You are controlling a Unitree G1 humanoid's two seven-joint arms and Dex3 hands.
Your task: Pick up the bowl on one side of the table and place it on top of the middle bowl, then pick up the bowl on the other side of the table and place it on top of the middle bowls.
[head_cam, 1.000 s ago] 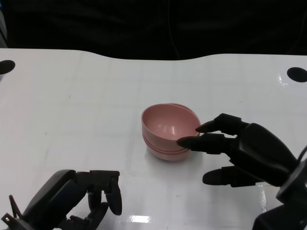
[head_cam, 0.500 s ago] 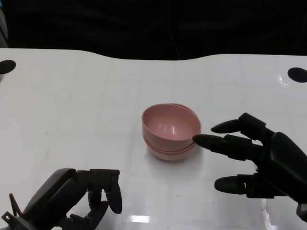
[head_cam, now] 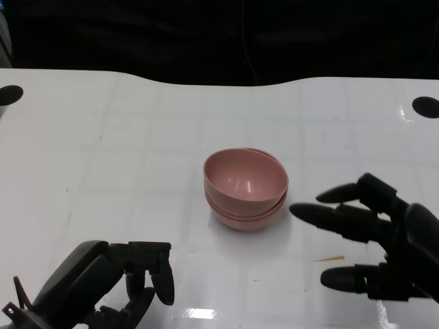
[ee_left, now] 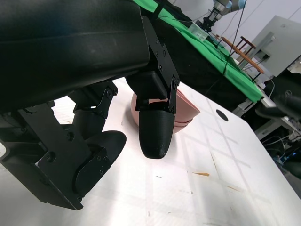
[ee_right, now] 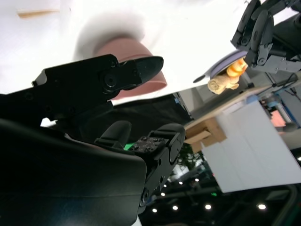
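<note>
While my right hand [head_cam: 384, 240] sits at about 4 o'clock of the bowl stack, its fingers [head_cam: 322, 216] are spread wide, holding nothing, tips pointing at the stack but just short of it, not touching. My left hand [head_cam: 113, 281] is down at 7 o'clock, well apart from the bowls, fingers [head_cam: 154, 271] curled in narrow on nothing; the left wrist view shows the same, curled black fingers [ee_left: 155, 136] with no object between them.

Pink bowl stack [head_cam: 245, 187] sits near mid surface, nested bowls, top one sitting slightly tilted so another rim shows behind it. I read at least two rims below the top bowl, so all look stacked, exact count hard to tell. Stack also visible in the left wrist view [ee_left: 186, 113] and the right wrist view [ee_right: 136, 89].

Small tan sliver [head_cam: 328, 258] lies on the white surface [head_cam: 137, 151] at 4 o'clock of the stack, between my right fingers. Two dark round holes at the surface's far corners, left hole [head_cam: 9, 94] and right hole [head_cam: 425, 107].
</note>
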